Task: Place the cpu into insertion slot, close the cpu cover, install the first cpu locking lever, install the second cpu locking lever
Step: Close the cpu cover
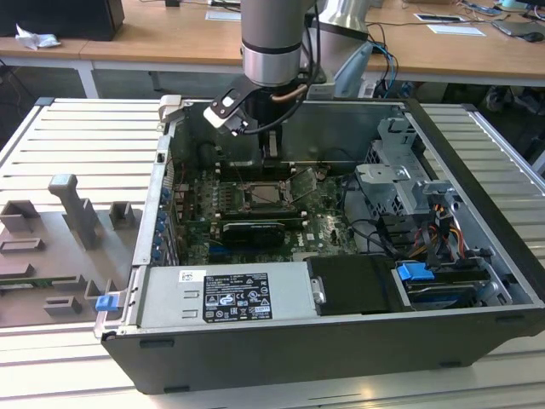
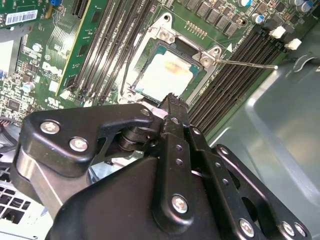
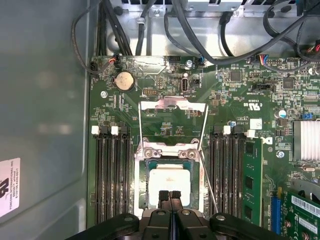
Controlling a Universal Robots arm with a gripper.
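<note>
Beige cpu (image 3: pixel 170 180) seated in insertion slot (image 3: pixel 140 186), just beside closed tool (image 3: pixel 169 194).

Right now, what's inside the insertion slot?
The cpu lies in the insertion slot, pale face up, cpu cover open. The shut gripper hides one edge; contacts beneath cannot be seen.

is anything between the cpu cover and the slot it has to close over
Only the gripper itself, it seems: shut, it sits at the edge of the cpu, which lies in the insertion slot, under where the open cpu cover would swing down. Nothing else visible lies across the slot.
</note>
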